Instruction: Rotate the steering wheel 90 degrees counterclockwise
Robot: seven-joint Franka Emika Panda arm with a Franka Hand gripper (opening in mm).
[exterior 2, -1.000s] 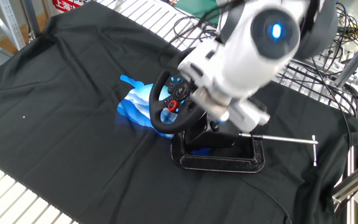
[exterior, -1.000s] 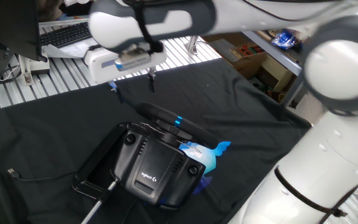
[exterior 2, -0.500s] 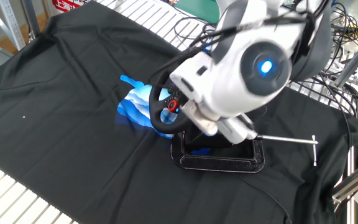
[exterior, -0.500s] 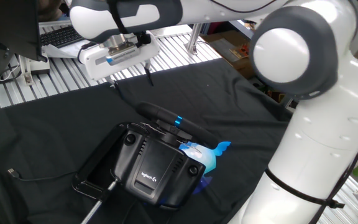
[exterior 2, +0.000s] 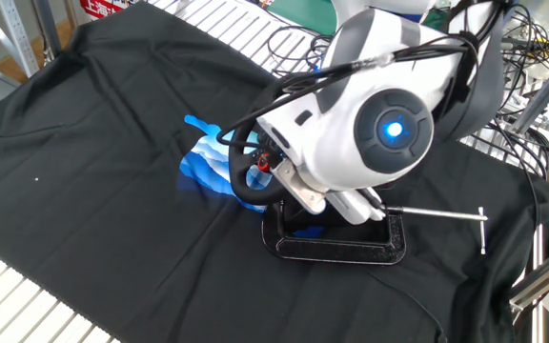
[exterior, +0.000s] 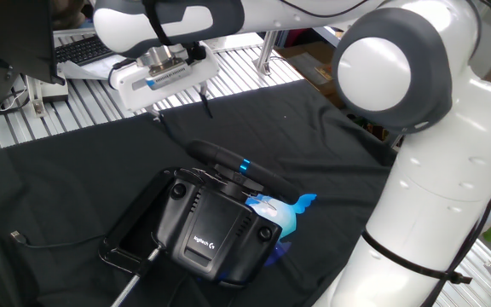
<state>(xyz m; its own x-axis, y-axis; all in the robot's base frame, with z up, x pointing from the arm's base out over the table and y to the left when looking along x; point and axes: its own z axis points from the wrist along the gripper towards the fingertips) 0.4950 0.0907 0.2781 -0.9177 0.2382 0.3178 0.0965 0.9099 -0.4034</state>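
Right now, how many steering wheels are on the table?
1. The steering wheel sits on the black cloth, mounted on its Logitech base; the arm hides most of it in the other view.

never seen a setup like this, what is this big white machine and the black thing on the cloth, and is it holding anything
The white machine is a robot arm; both pictures show it at one moment, from two cameras on different sides of the table. Its gripper, two thin dark fingers, hangs above the black cloth, apart, holding nothing. The black thing is a gaming steering wheel on its boxy base, with a blue cloth beside it. In the other view the arm hides most of the wheel, and a metal rod lies by the base.
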